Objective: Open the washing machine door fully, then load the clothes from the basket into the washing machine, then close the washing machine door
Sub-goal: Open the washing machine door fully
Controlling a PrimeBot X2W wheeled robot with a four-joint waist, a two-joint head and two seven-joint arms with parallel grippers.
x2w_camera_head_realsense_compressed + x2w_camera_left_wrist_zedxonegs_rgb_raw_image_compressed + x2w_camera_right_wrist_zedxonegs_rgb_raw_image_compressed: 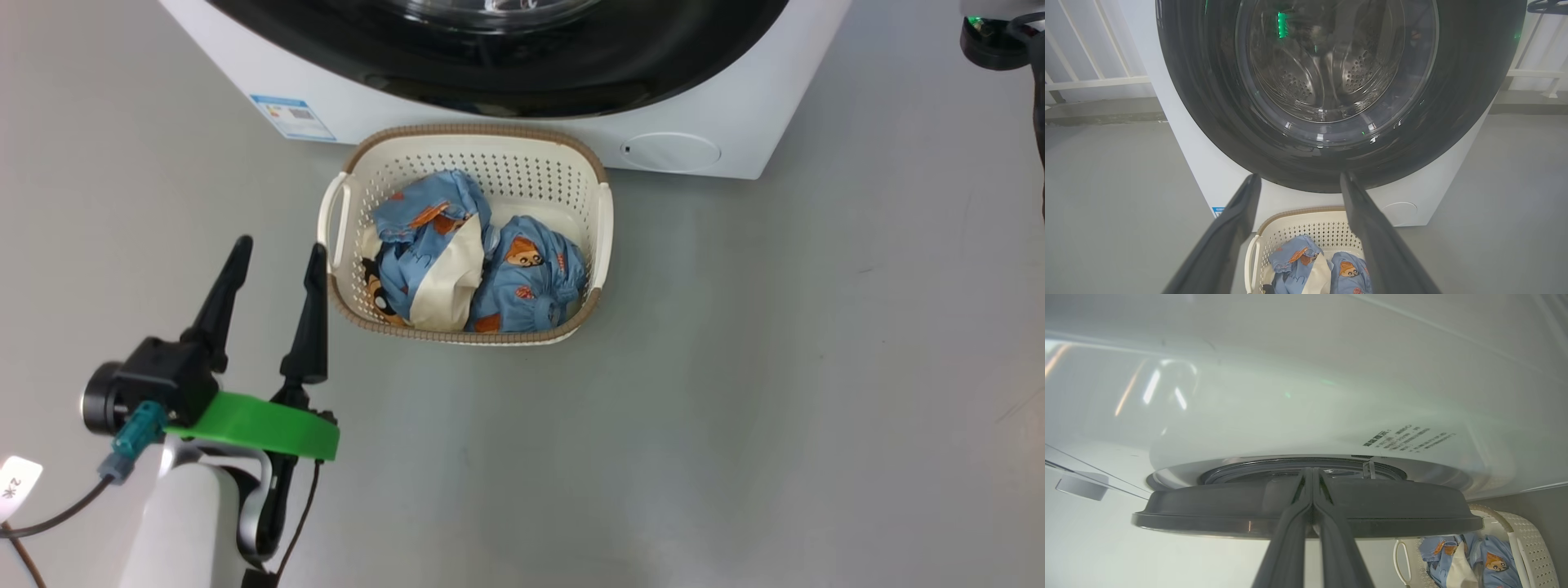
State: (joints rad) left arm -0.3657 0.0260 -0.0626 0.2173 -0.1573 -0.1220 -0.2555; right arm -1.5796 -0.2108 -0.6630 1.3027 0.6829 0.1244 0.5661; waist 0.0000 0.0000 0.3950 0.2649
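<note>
The washing machine point(735, 106) stands white at the top of the head view, its glossy black washing machine door point(571, 82) facing me. In front of it the basket point(473, 131) rests on the floor, holding the blue bear-print clothes point(457, 253). My left gripper point(280, 245) hangs open and empty, left of the basket. In the left wrist view the left gripper point(1300, 176) frames the door point(1208, 122), with the basket point(1306, 214) and clothes point(1306, 265) below. My right gripper point(1312, 471) is shut, its tips against the door's rim point(1208, 506), seen edge-on.
A blue label point(292, 117) and a round white flap point(669, 151) mark the machine's lower front. A white railing point(1094, 79) runs behind the machine. A dark object with a green light point(992, 37) sits at the head view's top right. Grey floor point(735, 408) surrounds the basket.
</note>
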